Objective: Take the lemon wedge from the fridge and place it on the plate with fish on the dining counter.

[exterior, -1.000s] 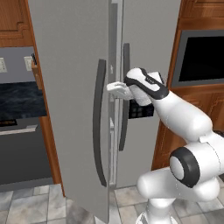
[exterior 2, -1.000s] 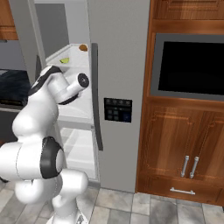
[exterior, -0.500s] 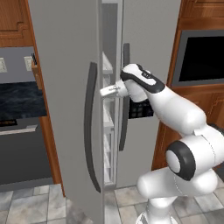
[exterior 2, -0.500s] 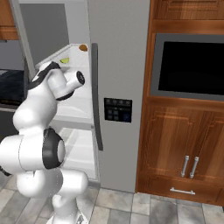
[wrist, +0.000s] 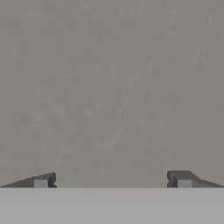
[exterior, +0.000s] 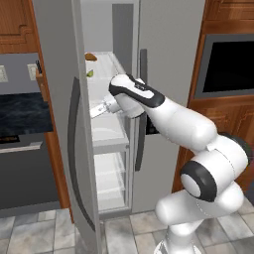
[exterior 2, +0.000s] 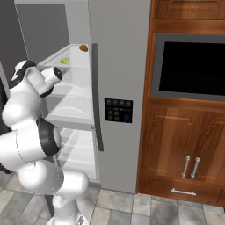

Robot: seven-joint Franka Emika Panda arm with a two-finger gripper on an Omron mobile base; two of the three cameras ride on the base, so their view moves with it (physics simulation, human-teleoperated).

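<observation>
The fridge (exterior: pixel 171 49) (exterior 2: pixel 118 52) stands with its left door (exterior: pixel 57 99) swung wide, baring white shelves. The lemon wedge (exterior: pixel 90 73) (exterior 2: pixel 65 60), tiny and yellow-green, lies on an upper shelf. My gripper (exterior: pixel 97 110) is open, a little below and in front of the wedge, its tips against the inner face of the open door. In the hand view the gripper (wrist: pixel 112 179) faces a flat grey surface up close, with nothing between its wide-apart fingertips (wrist: pixel 41 181). The plate, the fish and the dining counter are out of view.
A brown oval food item (exterior: pixel 91 57) (exterior 2: pixel 83 48) lies further back on the same shelf. A dark built-in oven (exterior: pixel 228 67) (exterior 2: pixel 193 66) sits in wooden cabinets right of the fridge. A dark counter and range (exterior: pixel 20 116) stand left of the open door.
The fridge's left door has swung from barely ajar to wide open, leftward. My gripper travelled left with it, and the shelves and the lemon wedge have come into sight.
</observation>
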